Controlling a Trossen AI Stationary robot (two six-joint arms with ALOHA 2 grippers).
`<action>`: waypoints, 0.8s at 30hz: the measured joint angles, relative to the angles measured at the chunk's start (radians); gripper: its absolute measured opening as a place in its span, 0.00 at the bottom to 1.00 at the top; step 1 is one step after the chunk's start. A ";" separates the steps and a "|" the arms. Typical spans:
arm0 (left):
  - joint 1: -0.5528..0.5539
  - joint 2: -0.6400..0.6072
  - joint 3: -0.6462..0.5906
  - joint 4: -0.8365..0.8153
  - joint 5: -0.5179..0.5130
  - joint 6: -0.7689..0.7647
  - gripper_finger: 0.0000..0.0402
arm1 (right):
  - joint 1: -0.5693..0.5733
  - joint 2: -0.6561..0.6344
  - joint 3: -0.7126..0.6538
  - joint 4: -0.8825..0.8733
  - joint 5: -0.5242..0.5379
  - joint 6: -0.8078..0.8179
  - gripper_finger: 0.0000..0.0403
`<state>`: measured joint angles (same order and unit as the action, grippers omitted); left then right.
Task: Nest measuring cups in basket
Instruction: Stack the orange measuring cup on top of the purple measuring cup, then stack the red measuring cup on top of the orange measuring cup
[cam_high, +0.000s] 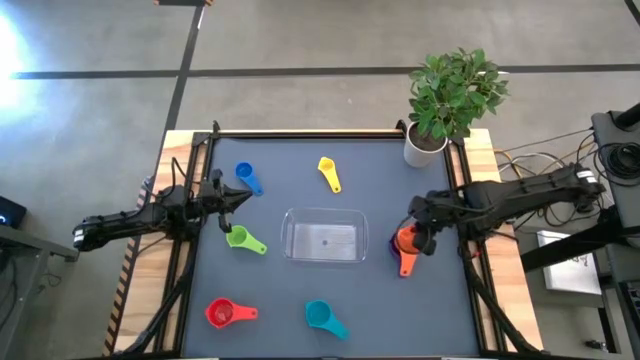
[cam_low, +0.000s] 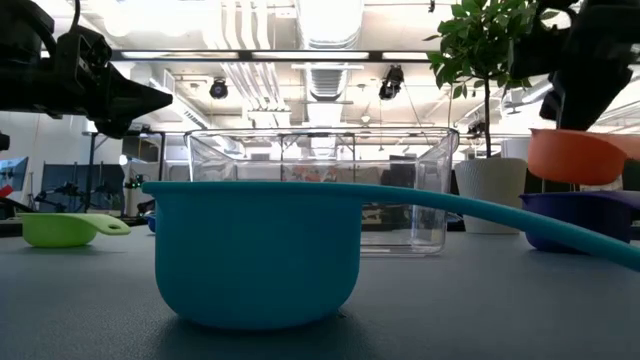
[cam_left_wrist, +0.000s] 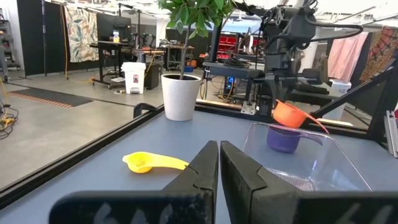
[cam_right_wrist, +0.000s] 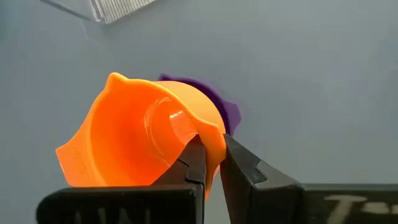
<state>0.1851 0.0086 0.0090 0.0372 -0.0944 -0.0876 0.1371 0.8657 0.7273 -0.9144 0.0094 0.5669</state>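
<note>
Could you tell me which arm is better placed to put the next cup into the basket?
Right. The right gripper is shut on the orange cup, lifted beside the basket. The left gripper is shut and empty.

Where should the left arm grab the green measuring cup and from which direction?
Grip the green cup by its bowl wall, coming straight down from above with one jaw inside. It sits upright, mouth up, and the rim is the tallest part. Its flat handle points toward the basket and lies low, so it looks harder to pinch. The left gripper is nearby, jaws shut.

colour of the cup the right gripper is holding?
Orange cup, pinched by the right gripper; clearest in the right wrist view.
</note>
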 joint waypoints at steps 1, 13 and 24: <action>0.000 0.000 0.000 0.000 0.000 0.000 0.00 | -0.004 0.007 0.000 0.002 0.000 -0.007 0.04; 0.000 0.000 0.000 0.000 0.000 0.000 0.00 | -0.007 0.053 -0.003 0.008 0.005 -0.037 0.31; 0.000 0.000 0.000 0.000 0.000 0.000 0.00 | 0.046 -0.028 0.004 0.075 0.082 -0.056 0.35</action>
<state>0.1852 0.0088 0.0090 0.0369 -0.0941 -0.0877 0.1833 0.8379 0.7311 -0.8391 0.0910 0.5114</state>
